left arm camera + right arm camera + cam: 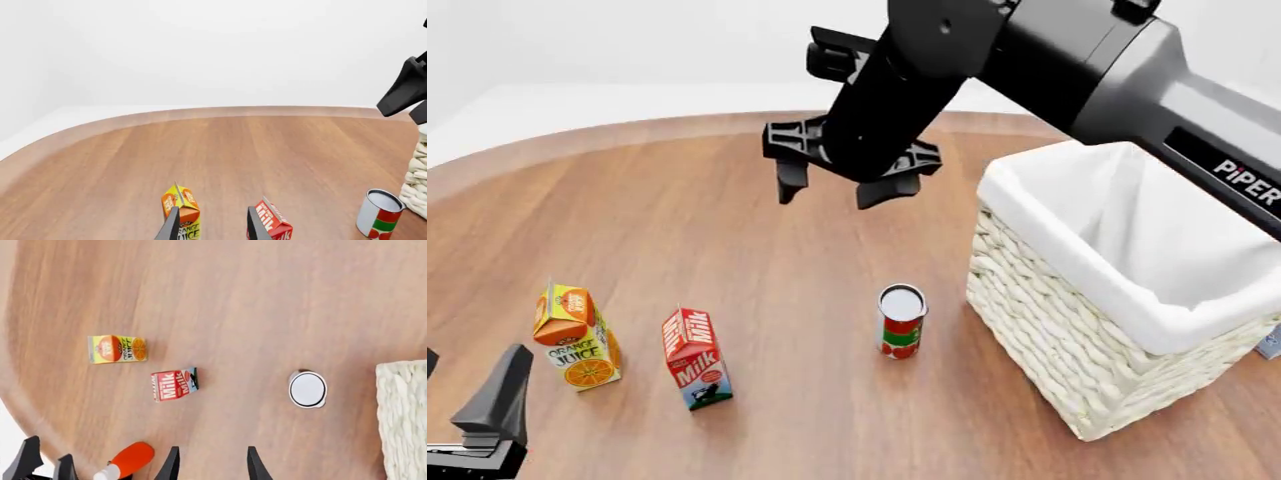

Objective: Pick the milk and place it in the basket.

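Milk (695, 372) stands upright near the bench's (761, 260) near edge, toward the near-left corner, untouched. OJ (577, 348) is just beside it on the left, apart but close. Can (900, 321) stands further right, between milk and basket (1068, 330). Basket sits at the right side of the bench, empty as far as I can see.

Right claw (842, 190) hangs high over mid-bench, jaws spread, gripping nothing. Left claw (212, 225) is low at the near-left corner, fingers parted, nothing between them; the left wrist view looks out between OJ and milk.

Risks as I judge them:
- Wrong pick. Left claw is lined up on the gap between the cartons, so a small offset could close on OJ instead.
- Knock-over. The cartons look tall and narrow; a finger clipping the gable or nudging OJ sideways could tip either one.
- If right arm takes it, it reaches across the can. The descent could brush the can and roll it.
- Carry to basket passes the can and the raised rim. Too low a lift catches the liner or drags the carton into the wall.
- Both arms working the same zone could collide.
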Tool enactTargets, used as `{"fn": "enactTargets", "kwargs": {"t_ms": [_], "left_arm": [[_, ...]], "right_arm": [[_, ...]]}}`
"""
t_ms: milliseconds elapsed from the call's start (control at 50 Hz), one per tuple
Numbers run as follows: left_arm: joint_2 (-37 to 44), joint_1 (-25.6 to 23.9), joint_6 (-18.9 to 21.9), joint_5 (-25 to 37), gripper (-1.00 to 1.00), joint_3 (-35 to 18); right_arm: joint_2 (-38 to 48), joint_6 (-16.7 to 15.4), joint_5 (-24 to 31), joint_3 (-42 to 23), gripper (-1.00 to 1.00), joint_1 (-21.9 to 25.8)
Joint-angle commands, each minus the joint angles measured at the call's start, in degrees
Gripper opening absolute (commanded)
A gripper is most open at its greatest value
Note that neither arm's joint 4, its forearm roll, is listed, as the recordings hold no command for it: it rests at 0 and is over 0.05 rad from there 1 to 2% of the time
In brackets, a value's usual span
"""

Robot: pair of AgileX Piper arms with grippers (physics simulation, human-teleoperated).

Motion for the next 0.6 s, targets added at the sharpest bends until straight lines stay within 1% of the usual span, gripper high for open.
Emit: {"fn": "enactTargets", "kwargs": {"t_ms": [20,200,600], "left_arm": [[0.0,0.0,0.0,0.0,1.0,0.0],[0.0,0.0,0.0,0.0,1.0,0.0],[0.0,0.0,0.0,0.0,1.0,0.0]], "right_arm": [[4.1,1.6,0.1,-3.2,1.0,2.5],[6.4,3.0,0.1,-4.3,1.0,4.4],[10.0,4.2,0.1,-6.4,1.0,8.1]]}}
